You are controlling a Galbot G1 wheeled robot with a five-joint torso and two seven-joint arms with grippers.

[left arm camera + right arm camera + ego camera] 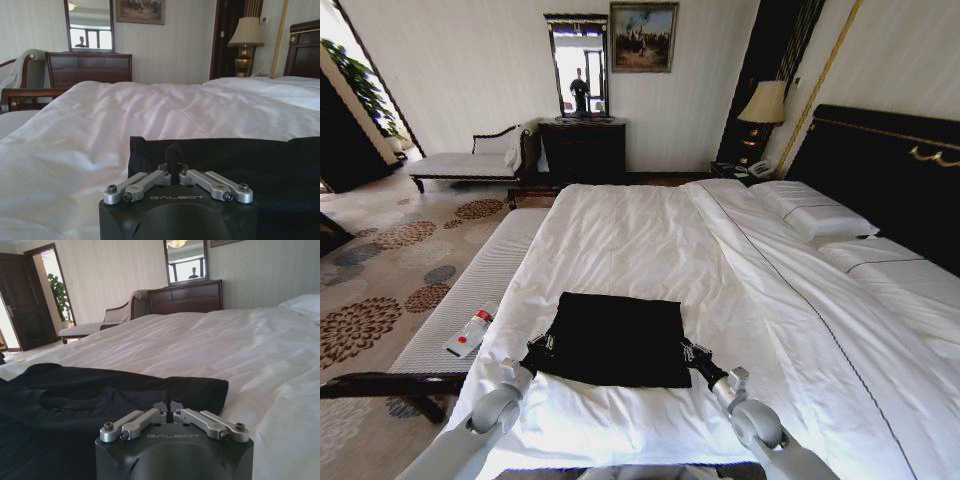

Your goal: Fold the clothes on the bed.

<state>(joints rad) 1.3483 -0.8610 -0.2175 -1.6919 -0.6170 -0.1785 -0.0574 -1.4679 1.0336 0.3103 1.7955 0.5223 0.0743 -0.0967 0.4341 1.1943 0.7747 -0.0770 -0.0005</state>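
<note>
Head view frames the black T-shirt (616,338) lying as a partly folded rectangle on the white duvet near the foot of the bed (650,240), well short of the pillows. The left hand (542,347) is set about midway along the shirt's left edge and the right hand (694,352) about midway along its right edge. In the left wrist view the left hand (173,161) is seen closed on a pinch of black cloth; in the right wrist view the right hand (170,405) is closed at the shirt's edge, apparently on the fabric.

The step in hand is judged to be a fold of the near edge. It would be done well if both sides were lifted together, kept level and equally taut, and carried away from the robot so that the hem is laid square on the far edge without the duvet being dragged.

The lettering is hidden, the sleeves cannot be made out, and how many layers are pinched cannot be told.
</note>
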